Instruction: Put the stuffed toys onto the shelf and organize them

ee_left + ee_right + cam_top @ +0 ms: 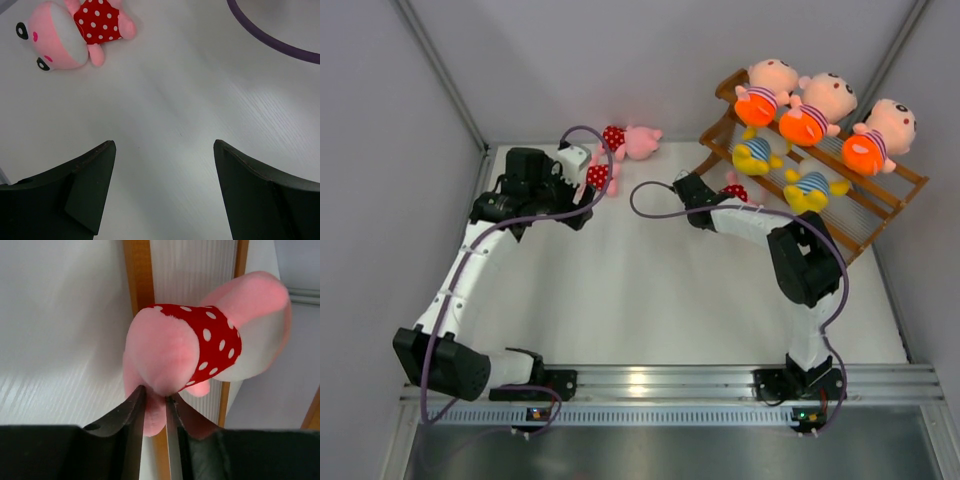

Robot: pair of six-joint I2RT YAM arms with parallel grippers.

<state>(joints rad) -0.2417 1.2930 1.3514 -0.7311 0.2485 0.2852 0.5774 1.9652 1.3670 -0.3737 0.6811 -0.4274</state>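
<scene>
White table [650, 300], grey walls [620, 60] around it. Only the top view shows the layout. The shelf [868, 222] stands at the far right corner, with three peach dolls [815, 108] on its top tier and two yellow dolls [760, 152] on the middle tier. The far pink doll [632, 140] lies on the table by the back wall. The near pink doll [597, 177] sits just beside the left gripper [582, 192] and is partly hidden by it. The held pink doll [735, 190] is at the shelf's left end, at the tip of the right gripper [722, 190].

The top view does not show either grip; the wrist views do. In the right wrist view, the right gripper [155, 395] is clenched on a pink limb of the held pink doll [175, 350], whose polka-dot clothes face the camera. A wooden shelf rail [135, 280] and string slats are behind it.

In the left wrist view, the left gripper [165, 145] is released, fingers [85, 185] wide apart over bare table [165, 100]. A pink doll [55, 37] lies well ahead of them, apart from both. Which of the two loose ones it is, cannot tell. A purple cable [270, 37] crosses the top corner.
</scene>
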